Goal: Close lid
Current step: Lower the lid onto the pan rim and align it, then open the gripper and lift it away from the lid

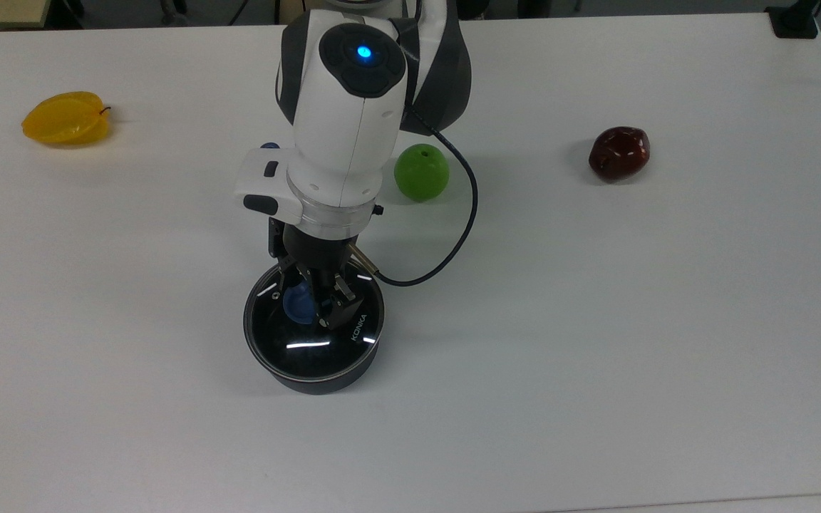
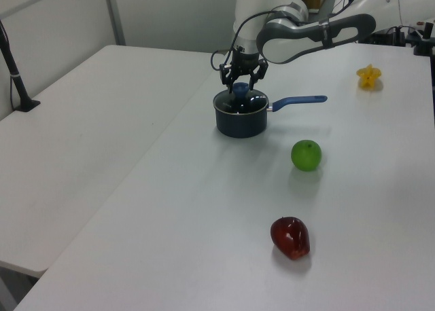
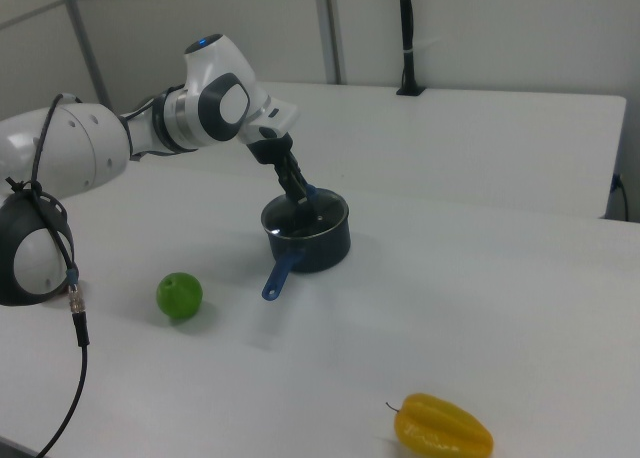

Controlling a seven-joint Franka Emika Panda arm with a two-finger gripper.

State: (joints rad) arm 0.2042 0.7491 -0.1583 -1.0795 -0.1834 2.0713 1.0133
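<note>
The lid [image 1: 311,340] sits flat on the black saucepan [image 2: 239,121], lower centre of the top view. The tool [image 1: 314,305] stands over it, fingers spread narrowly either side of the blue knob [image 1: 297,307], contact not discernible. A green apple [image 1: 421,172] lies on the white counter [image 1: 596,320], upper centre.

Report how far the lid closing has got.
Done: the lid sits flat on the saucepan, rim to rim. In hand: the claw straddles the blue knob with its fingers spread, not gripping. Left: lift the claw clear of the pan.
</note>
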